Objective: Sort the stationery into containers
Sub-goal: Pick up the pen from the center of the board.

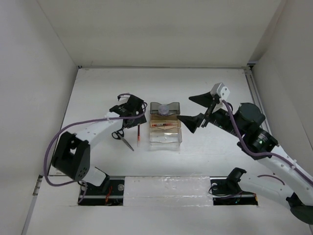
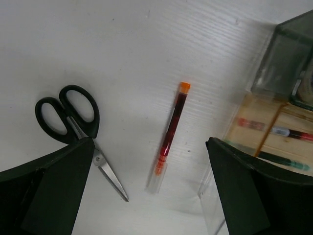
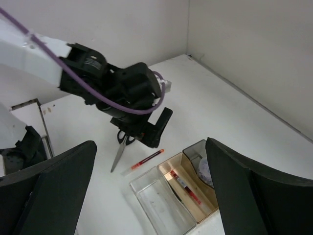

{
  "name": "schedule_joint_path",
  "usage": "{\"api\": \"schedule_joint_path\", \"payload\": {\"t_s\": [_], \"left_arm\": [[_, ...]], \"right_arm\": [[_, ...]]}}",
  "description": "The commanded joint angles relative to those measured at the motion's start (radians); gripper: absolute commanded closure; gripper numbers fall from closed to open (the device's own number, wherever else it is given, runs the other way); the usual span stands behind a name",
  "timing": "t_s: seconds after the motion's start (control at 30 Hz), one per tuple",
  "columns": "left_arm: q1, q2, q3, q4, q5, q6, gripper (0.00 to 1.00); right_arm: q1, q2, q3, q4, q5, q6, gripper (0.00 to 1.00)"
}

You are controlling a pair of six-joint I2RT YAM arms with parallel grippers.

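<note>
The containers [image 1: 165,123] are three joined bins. The dark grey one [image 3: 196,152] holds a round lavender-grey piece [image 1: 164,110]. In the amber one [image 3: 172,167] lie a red pen [image 3: 183,185] and a thin dark pen [image 2: 286,163]. The clear bin [image 3: 161,203] holds nothing I can see. Left of the bins, on the table, lie a second red pen [image 2: 170,137] and black-handled scissors [image 2: 73,120]. My left gripper [image 2: 149,188] hovers open over that pen, its tip near the scissors' blades. My right gripper [image 1: 195,110] is open, raised to the right of the bins.
White walls close in the table at the back and on both sides. The left arm [image 3: 122,93] with its purple cable hangs over the scissors' handles. A clear strip [image 1: 166,188] runs along the near edge between the arm bases.
</note>
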Motion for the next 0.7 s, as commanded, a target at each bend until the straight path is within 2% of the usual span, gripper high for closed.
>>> {"api": "schedule_joint_path", "payload": {"t_s": [0.0,0.07,0.1,0.2,0.37,0.53,0.63,0.67], "left_arm": [[0.015,0.068,0.024,0.027,-0.003,-0.029,0.0],[0.015,0.087,0.0,0.065,0.009,-0.04,0.03],[0.015,0.099,-0.02,0.082,0.022,-0.04,0.09],[0.015,0.142,-0.031,0.12,0.056,-0.04,0.13],[0.015,0.186,-0.031,0.129,0.065,-0.04,0.17],[0.015,0.222,-0.031,0.129,0.065,-0.031,0.26],[0.015,0.245,-0.022,0.129,0.065,-0.031,0.28],[0.015,0.245,-0.022,0.129,0.065,-0.031,0.32]], "right_arm": [[0.016,-0.031,-0.022,0.02,-0.034,0.021,0.01],[0.016,-0.031,-0.031,0.02,-0.021,0.021,0.01],[0.028,-0.031,-0.031,0.02,-0.021,0.021,0.01],[0.039,-0.031,-0.031,0.02,-0.021,0.021,0.01],[0.039,-0.01,-0.031,0.02,-0.03,0.021,0.01],[0.039,-0.01,-0.031,0.02,-0.04,0.021,0.01],[0.039,0.0,-0.031,0.02,-0.04,0.021,0.01],[0.039,0.0,-0.031,0.02,-0.04,0.021,0.01]]}}
